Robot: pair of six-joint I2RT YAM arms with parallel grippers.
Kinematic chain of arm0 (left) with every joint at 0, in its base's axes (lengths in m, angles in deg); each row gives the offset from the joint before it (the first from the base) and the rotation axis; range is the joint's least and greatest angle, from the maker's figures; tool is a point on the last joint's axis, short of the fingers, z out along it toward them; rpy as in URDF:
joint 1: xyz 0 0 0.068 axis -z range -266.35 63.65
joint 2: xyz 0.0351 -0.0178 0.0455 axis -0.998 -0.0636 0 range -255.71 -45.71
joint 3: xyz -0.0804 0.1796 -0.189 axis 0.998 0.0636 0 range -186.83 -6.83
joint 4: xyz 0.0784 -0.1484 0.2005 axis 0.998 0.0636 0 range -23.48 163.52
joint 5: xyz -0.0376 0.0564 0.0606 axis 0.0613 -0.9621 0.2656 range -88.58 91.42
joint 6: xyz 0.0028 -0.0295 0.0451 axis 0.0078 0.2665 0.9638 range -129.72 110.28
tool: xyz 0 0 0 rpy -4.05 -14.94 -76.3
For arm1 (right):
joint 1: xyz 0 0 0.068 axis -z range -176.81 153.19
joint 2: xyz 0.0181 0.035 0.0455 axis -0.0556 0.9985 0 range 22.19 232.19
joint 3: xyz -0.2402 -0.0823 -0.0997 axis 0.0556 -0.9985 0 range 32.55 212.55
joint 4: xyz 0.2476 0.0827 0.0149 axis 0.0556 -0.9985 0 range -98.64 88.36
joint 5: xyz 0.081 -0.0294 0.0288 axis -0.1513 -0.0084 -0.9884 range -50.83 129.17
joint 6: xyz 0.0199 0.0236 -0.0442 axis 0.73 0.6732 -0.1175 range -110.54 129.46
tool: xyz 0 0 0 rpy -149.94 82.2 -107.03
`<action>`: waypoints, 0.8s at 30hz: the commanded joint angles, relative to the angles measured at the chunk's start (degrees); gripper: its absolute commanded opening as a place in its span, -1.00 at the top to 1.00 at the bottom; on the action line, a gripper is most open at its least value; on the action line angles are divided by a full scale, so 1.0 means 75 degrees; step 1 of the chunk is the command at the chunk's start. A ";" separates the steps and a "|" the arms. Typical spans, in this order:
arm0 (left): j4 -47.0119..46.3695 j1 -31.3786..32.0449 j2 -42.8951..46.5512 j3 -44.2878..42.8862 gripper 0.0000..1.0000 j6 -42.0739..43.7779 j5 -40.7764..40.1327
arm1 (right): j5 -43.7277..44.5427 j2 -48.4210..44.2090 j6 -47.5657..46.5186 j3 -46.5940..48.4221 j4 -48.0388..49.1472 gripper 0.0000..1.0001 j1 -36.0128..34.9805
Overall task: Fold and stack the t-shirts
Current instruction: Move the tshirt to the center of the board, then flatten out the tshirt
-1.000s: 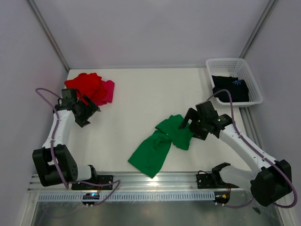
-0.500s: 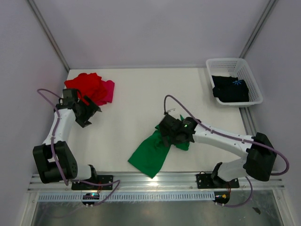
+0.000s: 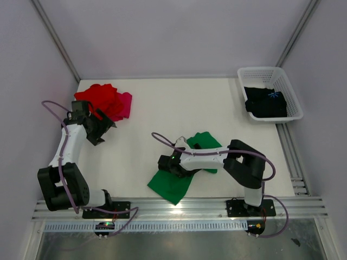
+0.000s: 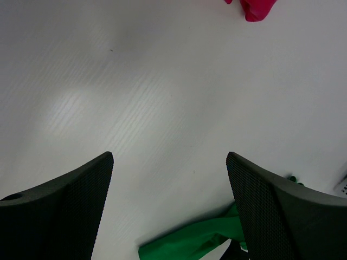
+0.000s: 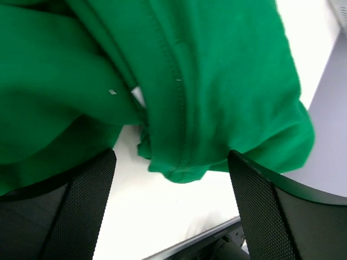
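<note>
Finds the green t-shirt (image 3: 174, 183) rumpled and stretched out on the white table (image 3: 157, 108), near the front edge and right of middle, with one end spread toward the near left and the other bunched farther back. Has the right claw (image 3: 166, 164) reaching across low over the middle of that shirt, fingers spread as wide as they go, gripping nothing. From the right wrist, sees green folds and a stitched hem just beyond the fingertips (image 5: 92, 184), with a strip of bare table beneath; cannot tell whether the pads touch the cloth. Holds the left claw (image 3: 102, 129) over the far-left part of the table, just beside the red t-shirt (image 3: 100, 96), jaws wide apart and empty, with only bare table between them. Shows the red t-shirt heaped in the far-left corner, with the magenta-pink t-shirt (image 3: 126, 103) touching its right side. Places the black t-shirt (image 3: 264, 104), with its small blue print, inside the white basket (image 3: 268, 71) at the far-right corner, well apart from the others.
</note>
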 commanded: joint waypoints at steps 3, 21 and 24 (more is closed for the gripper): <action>0.0033 0.0009 0.0154 -0.0201 -0.75 0.0136 0.0002 | 0.0968 0.0016 0.0820 0.0347 -0.0703 -0.70 0.0012; -0.0003 0.0009 0.0294 -0.0026 -0.74 0.0113 -0.0033 | 0.1180 0.0250 0.0797 0.0571 -0.0752 0.33 0.0048; -0.0002 0.0009 0.0295 -0.0026 -0.74 0.0113 -0.0022 | 0.1086 0.0180 0.0656 0.0489 -0.0575 0.70 0.0048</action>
